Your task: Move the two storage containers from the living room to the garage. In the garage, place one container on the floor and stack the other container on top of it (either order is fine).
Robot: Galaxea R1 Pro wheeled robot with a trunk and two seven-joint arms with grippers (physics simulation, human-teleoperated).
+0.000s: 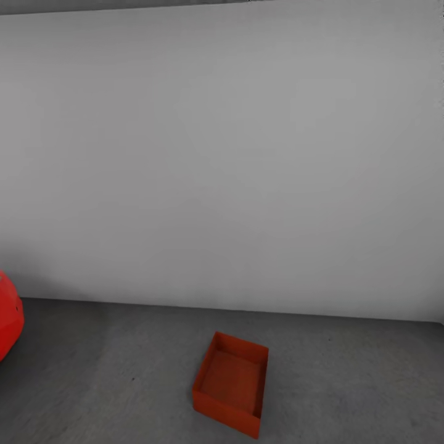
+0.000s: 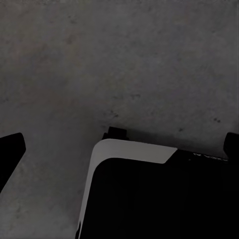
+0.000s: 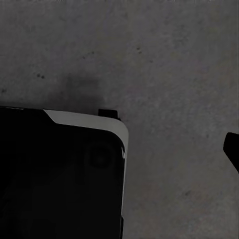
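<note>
One storage container (image 1: 231, 382), an orange-red open bin with nothing in it, stands on the garage floor (image 1: 345, 382) a short way out from the pale grey wall. It sits turned at a slight angle. In the left wrist view my left gripper (image 2: 120, 149) hangs over the concrete with its two dark fingertips (image 2: 10, 154) far apart and nothing between them. My right gripper (image 3: 119, 149) also faces the floor; one dark fingertip (image 3: 233, 149) shows at the picture's edge, and the other is lost against my black base.
A red car (image 1: 9, 320) pokes in at the left edge of the head view. The plain grey wall (image 1: 222, 154) closes off the far side. My black, white-edged base (image 2: 159, 199) shows under both wrists.
</note>
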